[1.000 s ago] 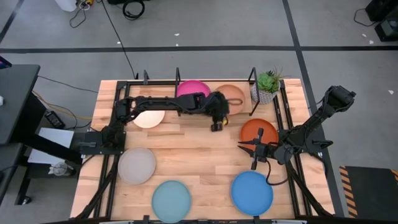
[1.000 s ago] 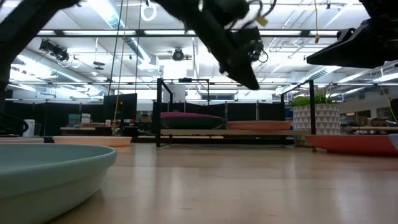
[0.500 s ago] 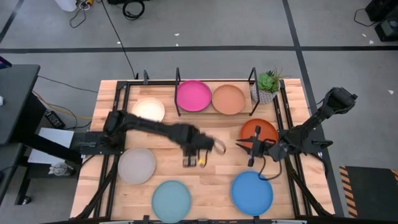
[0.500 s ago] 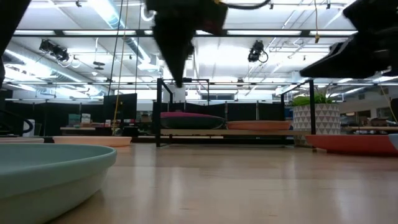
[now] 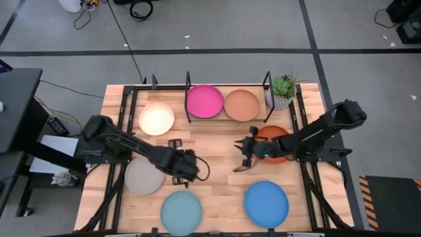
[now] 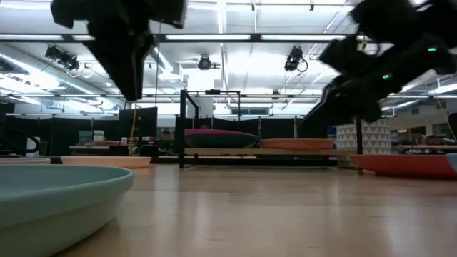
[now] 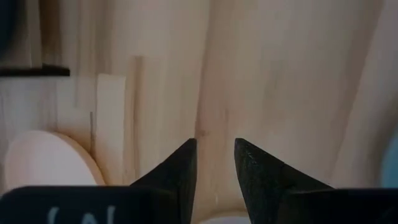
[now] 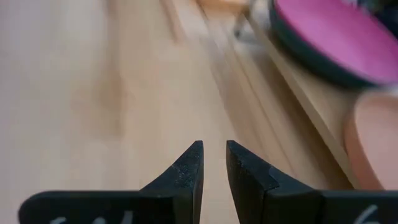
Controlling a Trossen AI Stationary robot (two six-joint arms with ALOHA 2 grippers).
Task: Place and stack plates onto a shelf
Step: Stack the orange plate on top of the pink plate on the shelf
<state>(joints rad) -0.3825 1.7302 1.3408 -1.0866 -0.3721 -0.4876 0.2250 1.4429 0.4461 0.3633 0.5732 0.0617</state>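
High view: left gripper point(image 5: 179, 172) hangs beside the grey plate point(image 5: 145, 176) — fingers parted, empty. Right gripper point(image 5: 245, 155) hovers near the orange plate point(image 5: 279, 135) — fingers likewise parted, grasping nothing.

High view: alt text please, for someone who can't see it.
Seen from above, a magenta plate and a peach-tan plate sit on the black shelf. The left gripper and right gripper are over bare table, holding nothing. Five more plates lie around them.

centre table point(image 5: 210, 141): free | far edge: shelf point(image 5: 188, 84), plant point(image 5: 283, 87)
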